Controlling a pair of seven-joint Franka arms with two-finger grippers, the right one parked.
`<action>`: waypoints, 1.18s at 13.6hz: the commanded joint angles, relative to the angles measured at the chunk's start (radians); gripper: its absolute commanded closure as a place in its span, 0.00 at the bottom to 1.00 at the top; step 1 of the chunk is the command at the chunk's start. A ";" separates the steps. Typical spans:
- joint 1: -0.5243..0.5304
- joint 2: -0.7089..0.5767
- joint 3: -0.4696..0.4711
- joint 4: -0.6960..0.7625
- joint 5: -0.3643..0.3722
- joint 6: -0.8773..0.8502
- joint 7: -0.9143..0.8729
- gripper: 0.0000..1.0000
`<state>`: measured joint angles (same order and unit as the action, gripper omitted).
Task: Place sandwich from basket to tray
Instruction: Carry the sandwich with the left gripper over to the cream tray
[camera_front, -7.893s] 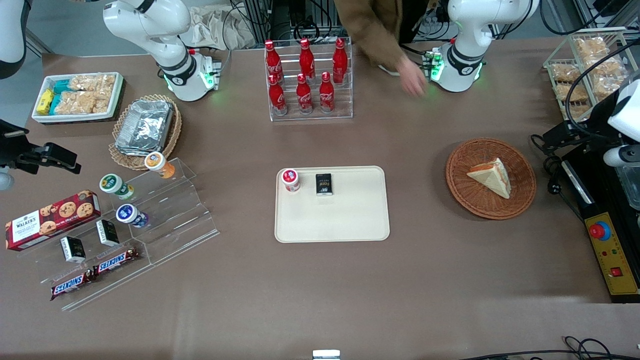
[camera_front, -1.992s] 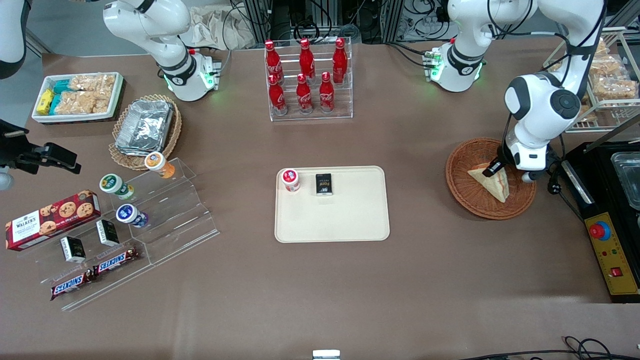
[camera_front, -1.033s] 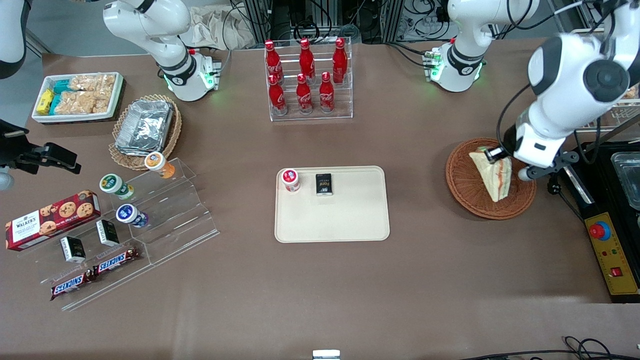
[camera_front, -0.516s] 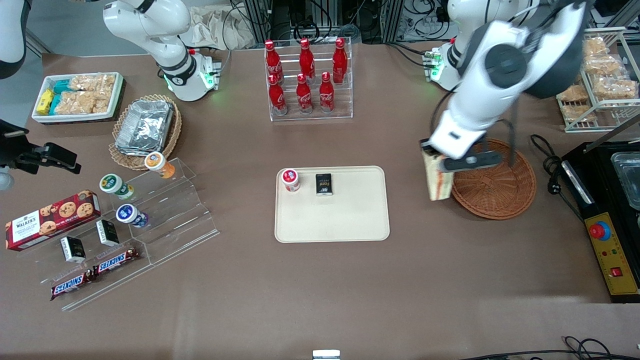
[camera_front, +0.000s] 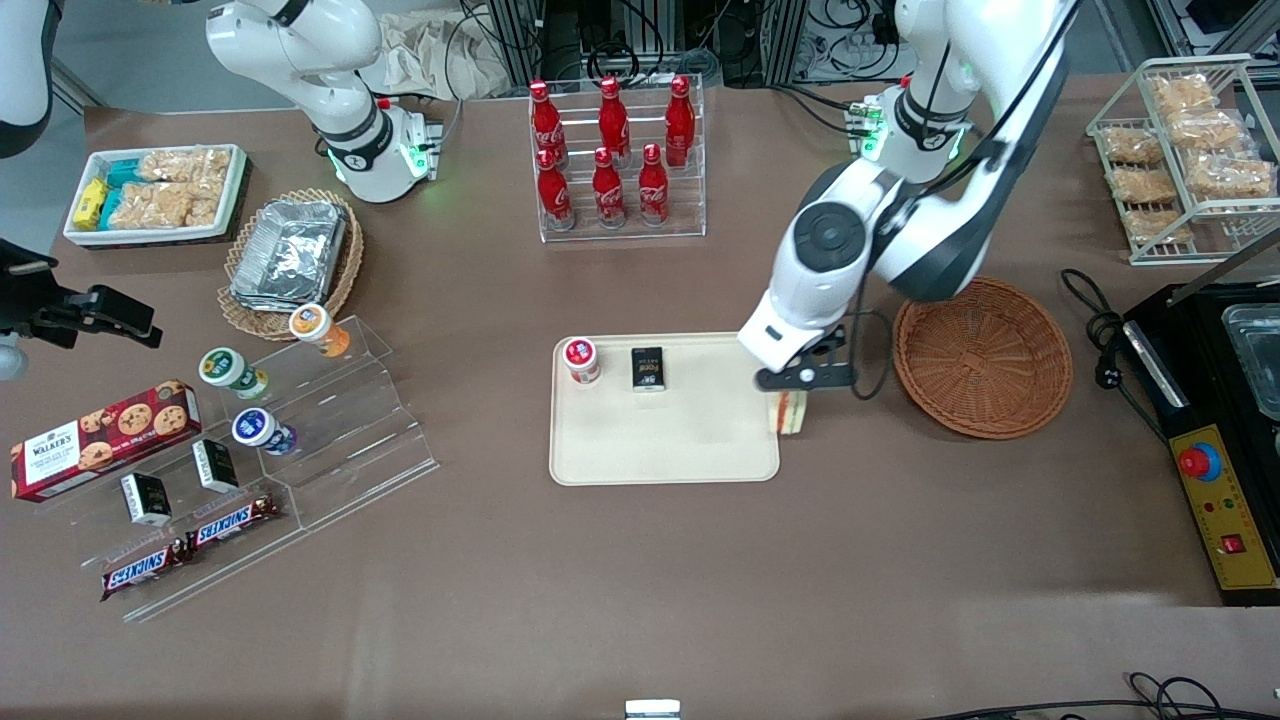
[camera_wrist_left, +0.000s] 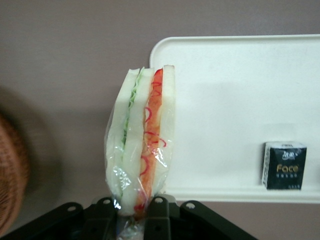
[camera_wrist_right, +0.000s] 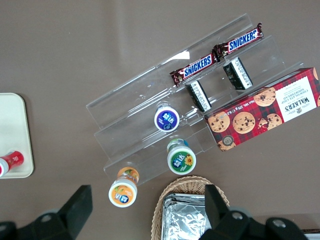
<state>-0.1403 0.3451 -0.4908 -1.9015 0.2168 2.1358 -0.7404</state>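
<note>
Compared with half a second earlier, the gripper (camera_front: 790, 392) has carried the sandwich (camera_front: 788, 411) away from the basket (camera_front: 982, 357) and now hangs over the tray (camera_front: 664, 440) at its edge nearest the basket. Its fingers (camera_wrist_left: 159, 207) are clamped on the wrapped sandwich (camera_wrist_left: 142, 142), which hangs on edge, clear of the tray (camera_wrist_left: 225, 107), showing green and orange-red filling. The basket, at 3 o'clock from the tray and well apart from it, holds nothing. On the tray, at 11 o'clock from its middle, stand a red-lidded jar (camera_front: 581, 359) and, just beside it, a black packet (camera_front: 648, 368); both lie well apart from the sandwich. The black packet (camera_wrist_left: 284, 165) reads "Face". A rack of red bottles (camera_front: 613, 155) stands at 12 o'clock from the tray, farther from the front camera.
</note>
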 joint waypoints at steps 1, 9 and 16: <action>-0.035 0.118 -0.002 0.074 0.094 0.030 -0.100 1.00; -0.065 0.239 -0.002 0.084 0.231 0.128 -0.203 0.00; -0.051 0.120 0.006 0.107 0.121 0.075 -0.228 0.00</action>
<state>-0.1940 0.5495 -0.4911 -1.7993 0.4031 2.2542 -0.9457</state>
